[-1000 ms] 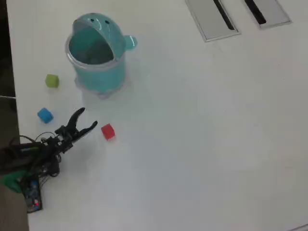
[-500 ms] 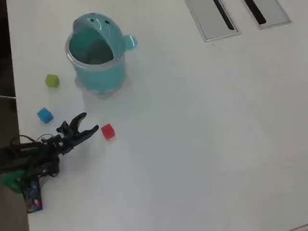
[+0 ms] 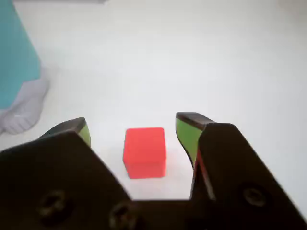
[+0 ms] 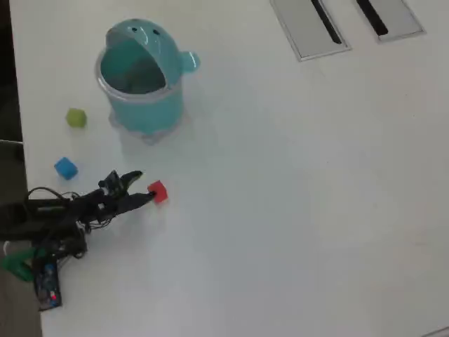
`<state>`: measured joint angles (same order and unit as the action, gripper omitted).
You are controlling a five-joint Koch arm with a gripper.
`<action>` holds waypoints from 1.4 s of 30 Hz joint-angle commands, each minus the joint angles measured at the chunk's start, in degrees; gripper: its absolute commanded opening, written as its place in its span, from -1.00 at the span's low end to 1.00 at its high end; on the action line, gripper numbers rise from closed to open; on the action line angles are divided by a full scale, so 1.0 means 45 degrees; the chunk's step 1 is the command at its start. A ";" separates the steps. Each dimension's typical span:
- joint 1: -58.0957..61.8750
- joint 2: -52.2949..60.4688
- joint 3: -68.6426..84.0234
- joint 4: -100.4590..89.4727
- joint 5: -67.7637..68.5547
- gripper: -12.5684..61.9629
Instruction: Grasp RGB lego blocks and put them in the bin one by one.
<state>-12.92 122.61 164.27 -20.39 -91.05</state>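
Legible text, labels, brands, numbers, signs: none in either view. The bin, upper left of the overhead view, carries two dot eyes on its lid but no lettering. The small circuit board at the lower left edge shows no readable marking; too small and blurred to tell. The two grey panels along the top edge bear dark slots only, no writing. In the wrist view, the red block has plain faces.

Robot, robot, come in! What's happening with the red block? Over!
Gripper open, jaws just short of red block. Block on the table, not gripped yet. Nothing in the way. Over.
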 commanded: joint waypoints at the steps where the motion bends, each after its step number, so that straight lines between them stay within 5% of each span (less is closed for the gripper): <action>1: 0.0215 -0.0469 -0.1113 -0.0020 -0.1016 0.22; 27: 0.0547 -0.6055 -0.2617 -0.1504 -0.1367 0.22; 32: 0.0195 -0.6426 -0.2715 -0.2051 -0.0762 -0.12; 42: -0.1523 -0.4336 -0.2676 -0.2148 0.0742 -0.33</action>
<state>-19.51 101.16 155.57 -25.05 -87.63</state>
